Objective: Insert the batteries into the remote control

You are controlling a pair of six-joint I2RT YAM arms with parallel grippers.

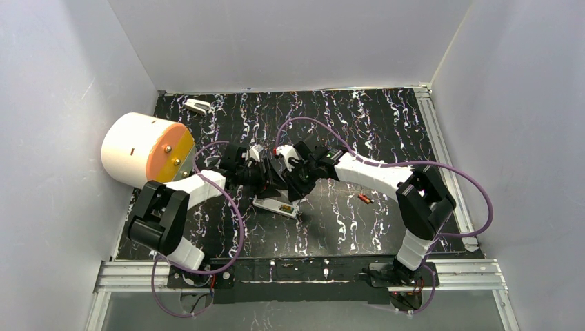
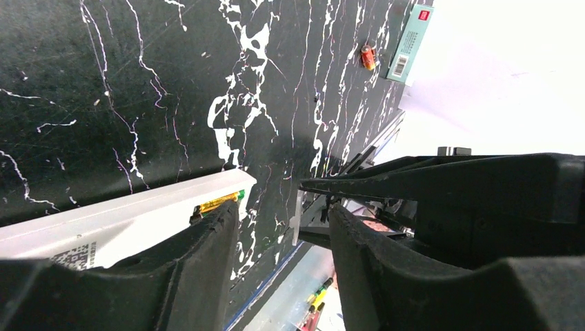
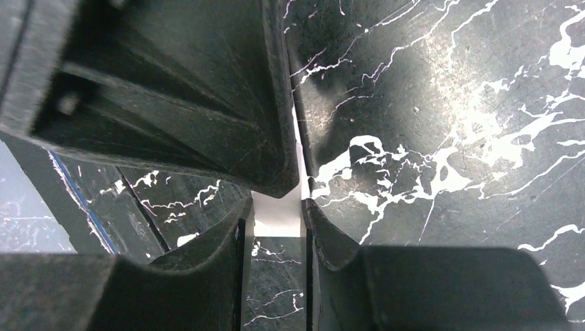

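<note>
A white remote (image 1: 276, 205) lies on the black marble table (image 1: 386, 138) with its battery bay open. A yellow-green cell (image 2: 217, 201) sits in that bay, beside my left finger. One orange-red battery (image 1: 365, 198) lies on the table right of the remote; it also shows in the left wrist view (image 2: 368, 58). My left gripper (image 1: 265, 181) hovers over the remote's far side, open and empty (image 2: 284, 221). My right gripper (image 1: 288, 181) meets it there and is shut on a thin white flat cover plate (image 3: 277, 219).
A big white cylinder with an orange end (image 1: 141, 150) lies at the left wall. A small white object (image 1: 198, 106) lies at the back left. A teal label (image 2: 410, 45) sits on my right arm. Metal rails (image 1: 441, 131) edge the table.
</note>
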